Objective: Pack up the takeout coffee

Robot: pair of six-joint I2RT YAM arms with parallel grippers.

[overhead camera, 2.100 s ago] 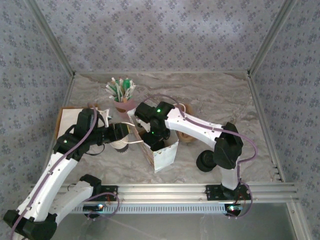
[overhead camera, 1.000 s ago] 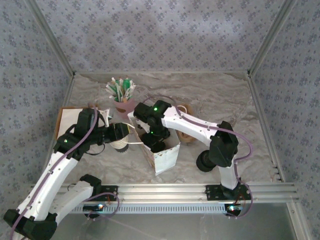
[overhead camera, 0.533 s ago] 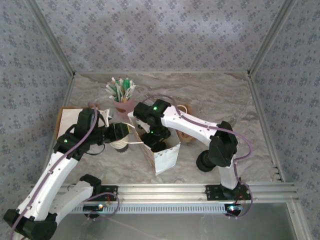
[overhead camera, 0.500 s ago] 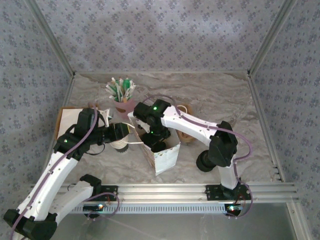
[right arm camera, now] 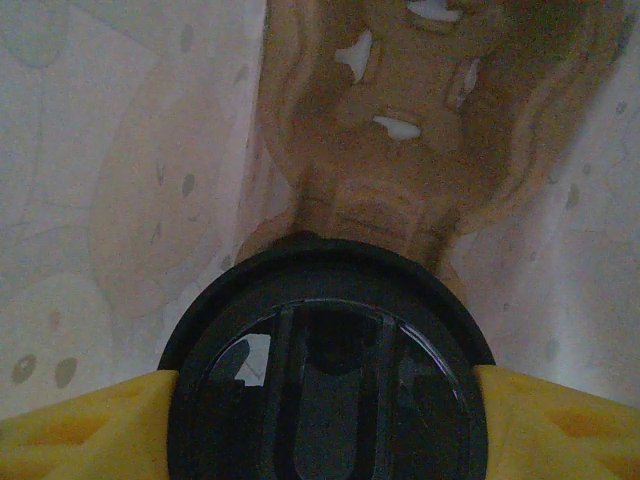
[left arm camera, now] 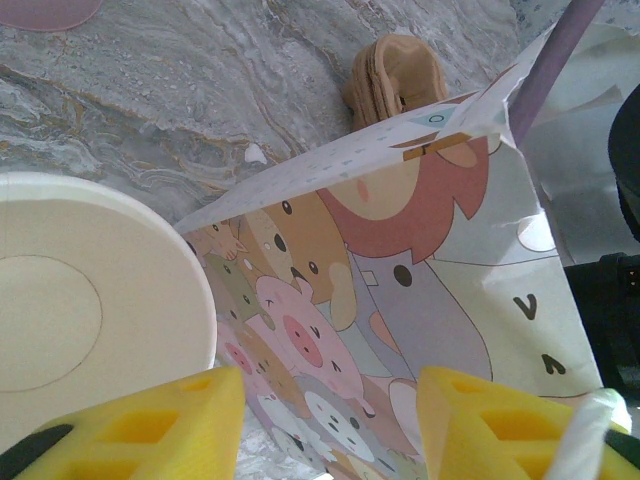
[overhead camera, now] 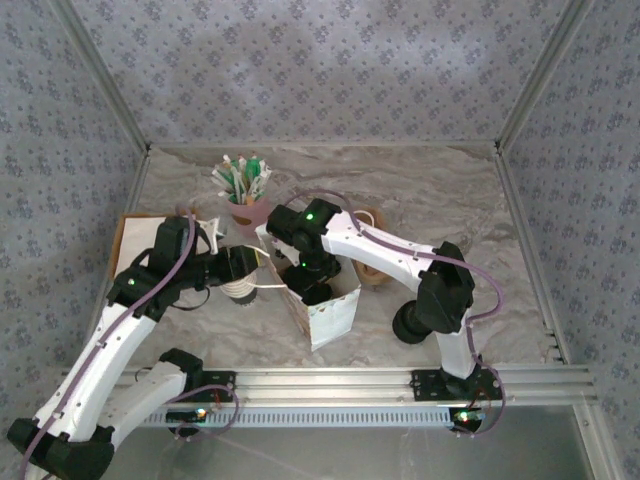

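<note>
Right arm's elbow has swung a touch toward the left arm since two seconds ago, and its wrist sits slightly lower over the paper bag (overhead camera: 330, 312). Across the last half second you get no visible shift. The left arm has not moved.

Step in hand, as judged: lowering the coffee into the bag.

- Right gripper (right arm camera: 325, 390): the yellow fingers (right arm camera: 90, 425) are clamped on either side of the coffee cup's black lid (right arm camera: 330, 360). The cup body under the lid is hidden. The cup hangs inside the bag, above a brown pulp carrier (right arm camera: 400, 130) at the bottom, with pale bag walls on both sides. Whether the cup touches the carrier yet, you cannot tell.
- Left gripper (left arm camera: 330, 400): the fingers stand apart with nothing between them. It points at the printed side of the bag. The spare white cups (overhead camera: 240, 291) lie just beside it.

Next move, as judged: keep the descent straight so the cup base seats in a carrier well, then let go and lift out vertically. Watch the bag wall, because a finger catching it on the way up could tip the bag.
</note>
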